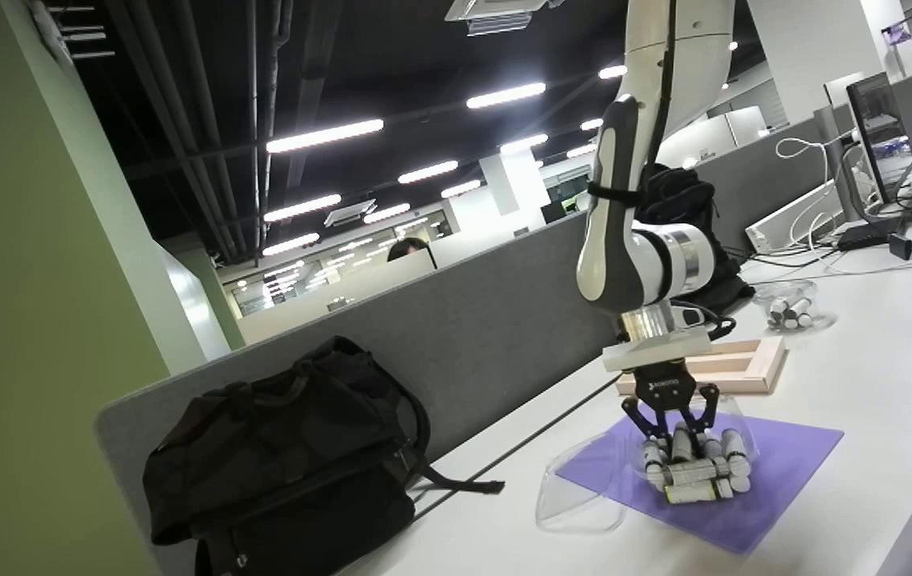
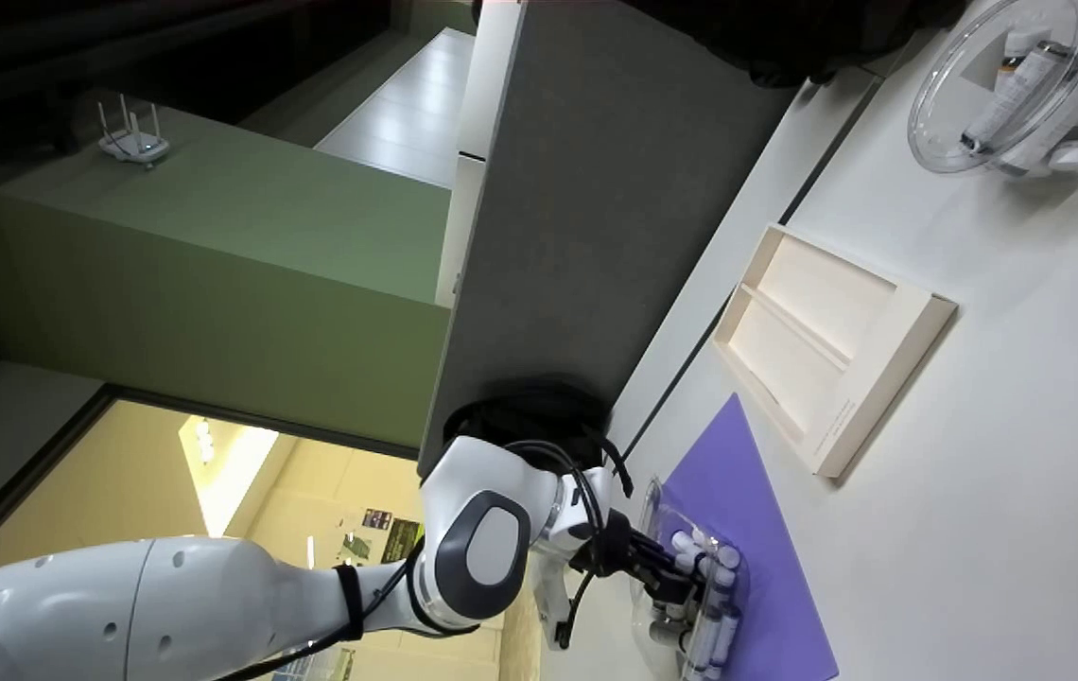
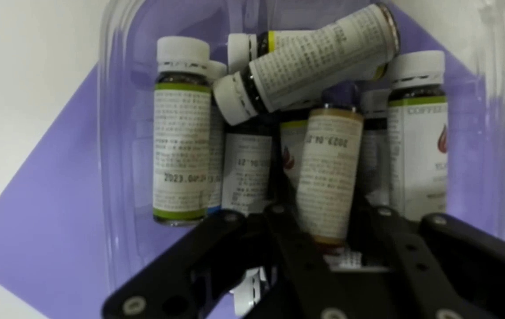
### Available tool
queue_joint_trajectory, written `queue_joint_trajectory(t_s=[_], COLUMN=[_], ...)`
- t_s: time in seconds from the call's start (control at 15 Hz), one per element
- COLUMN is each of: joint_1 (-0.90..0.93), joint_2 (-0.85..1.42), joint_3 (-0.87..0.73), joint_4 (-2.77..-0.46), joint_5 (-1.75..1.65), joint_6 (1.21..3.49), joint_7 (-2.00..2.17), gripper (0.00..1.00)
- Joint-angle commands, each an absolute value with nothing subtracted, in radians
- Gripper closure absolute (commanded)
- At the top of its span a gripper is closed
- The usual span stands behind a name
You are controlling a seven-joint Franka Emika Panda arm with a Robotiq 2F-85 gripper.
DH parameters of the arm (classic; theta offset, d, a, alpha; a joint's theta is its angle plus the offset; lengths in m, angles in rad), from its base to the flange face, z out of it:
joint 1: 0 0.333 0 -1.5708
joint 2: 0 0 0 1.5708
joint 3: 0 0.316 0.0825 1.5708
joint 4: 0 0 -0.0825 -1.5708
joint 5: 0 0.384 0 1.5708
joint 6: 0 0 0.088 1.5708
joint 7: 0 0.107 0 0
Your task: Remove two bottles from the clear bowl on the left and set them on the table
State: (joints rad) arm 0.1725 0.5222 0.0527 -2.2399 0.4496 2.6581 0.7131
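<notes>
Bottles (image 3: pixel 181 150), white-capped and white-labelled, lay heaped in the clear plastic bowl (image 3: pixel 115 186); toward six o'clock in the wrist view, the black two-fingered tool (image 3: pixel 321 195) straddled one brown-banded bottle (image 3: pixel 331 168), parted about its width; whether it gripped, I couldn't tell.

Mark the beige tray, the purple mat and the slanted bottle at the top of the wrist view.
Beige tray (image 2: pixel 802 330): in an exterior view, on its inner divider.
Purple mat (image 1: pixel 788 464): in an exterior view, on a bare part of it.
Slanted bottle (image 3: pixel 319 62): in the wrist view, on its label.
</notes>
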Motion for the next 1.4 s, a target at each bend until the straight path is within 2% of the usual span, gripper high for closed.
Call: queue_joint_trajectory(t_s=[0.0,0.33,0.73,1.33], joint_1=[0.191,0.154,0.157,0.071], joint_2=[0.53,0.444,0.337,0.439], joint_3=[0.035,0.058,0.019,-0.066], joint_4=[-2.215,-2.195,-2.164,-1.961], joint_5=[0.414,0.365,0.296,0.238], joint_6=[2.623,2.459,2.482,2.523], joint_7=[0.76,0.653,0.612,0.598], gripper=[0.87,0.87,0.87,0.87])
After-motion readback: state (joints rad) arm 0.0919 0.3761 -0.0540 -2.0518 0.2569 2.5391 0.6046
